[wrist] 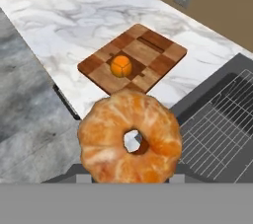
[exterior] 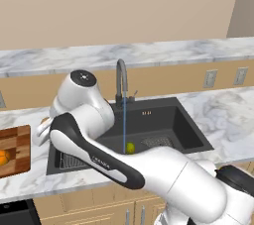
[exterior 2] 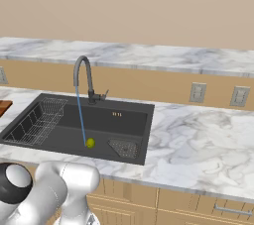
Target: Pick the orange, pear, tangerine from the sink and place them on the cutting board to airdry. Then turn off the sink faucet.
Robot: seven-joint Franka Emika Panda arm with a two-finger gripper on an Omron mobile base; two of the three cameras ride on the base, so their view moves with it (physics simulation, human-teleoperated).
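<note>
Over the counter's left end in the left base view, the cutting board [exterior: 15,150] carries one orange fruit [exterior: 4,157] at the frame edge, while the pear [exterior: 130,147] sits on the floor of the sink [exterior: 168,122] under the running stream from the sink faucet [exterior: 121,80]; the arm's bulk covers the hand itself. From the right base view, the pear [exterior 2: 90,142] lies just beside the drain grate [exterior 2: 124,147], and the board is cut to a sliver at the left edge. Down the hand view, the gripper [wrist: 129,176] pinches a peeled, ring-shaped tangerine [wrist: 129,139] above the counter, short of the cutting board [wrist: 133,60] where the orange [wrist: 121,66] rests. The fingertips show on either side of the fruit's lower edge. I judge it light, soft and wet, so easily crushed or slipped; a gentle hold across its widest part suits best.
</note>
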